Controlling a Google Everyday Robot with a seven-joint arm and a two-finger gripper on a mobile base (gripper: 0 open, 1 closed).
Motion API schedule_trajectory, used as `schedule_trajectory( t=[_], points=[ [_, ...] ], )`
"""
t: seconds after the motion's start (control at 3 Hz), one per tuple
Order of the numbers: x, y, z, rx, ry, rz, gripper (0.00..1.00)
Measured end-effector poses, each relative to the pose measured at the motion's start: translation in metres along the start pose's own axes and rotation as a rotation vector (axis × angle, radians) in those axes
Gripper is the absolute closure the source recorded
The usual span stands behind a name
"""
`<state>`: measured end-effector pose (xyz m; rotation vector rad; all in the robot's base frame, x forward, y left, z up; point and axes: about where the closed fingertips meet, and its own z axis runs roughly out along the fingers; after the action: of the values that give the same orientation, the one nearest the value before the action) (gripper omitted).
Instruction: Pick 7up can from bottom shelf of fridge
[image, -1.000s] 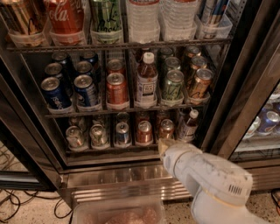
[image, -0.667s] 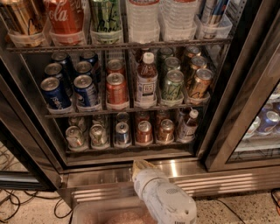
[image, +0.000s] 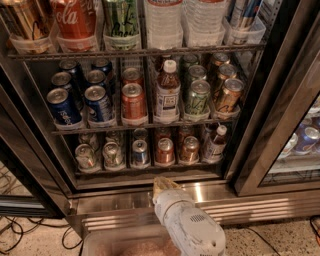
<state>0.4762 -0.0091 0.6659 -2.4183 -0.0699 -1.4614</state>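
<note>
The fridge (image: 280, 125) stands open in front of me, its door frame at the right. On the bottom shelf (image: 145, 169) stands a row of small cans. Two whitish-silver cans with green marks sit at the left end; I take the 7up can (image: 112, 154) to be one of them, with its twin (image: 86, 156) beside it. To their right come a blue-and-silver can (image: 139, 152), two copper-red cans (image: 165, 151) and a small bottle (image: 215, 145). My gripper (image: 162, 184) is low in the middle, outside the fridge, just below the shelf's front edge and to the right of the 7up can. It holds nothing.
The middle rack (image: 150, 122) carries blue Pepsi cans, a red can, a bottle and green cans. The top rack holds larger bottles and cans. The steel slatted base (image: 240, 200) runs under the shelf. Cables (image: 20, 235) lie on the floor at the left. A second cooler (image: 305, 140) stands at the right.
The arm has pulled down and to the left, away from the right end of the bottom shelf. Since the later earlier frame the gripper has barely shifted.
</note>
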Motion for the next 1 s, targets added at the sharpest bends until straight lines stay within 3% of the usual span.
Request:
schedule_trajectory(
  t=[0.33, 1.0],
  points=[
    [-0.004, -0.006, 0.010, 0.006, 0.035, -0.057, 1.00],
    [-0.021, -0.048, 0.049, 0.076, 0.118, -0.263, 1.00]
  ],
)
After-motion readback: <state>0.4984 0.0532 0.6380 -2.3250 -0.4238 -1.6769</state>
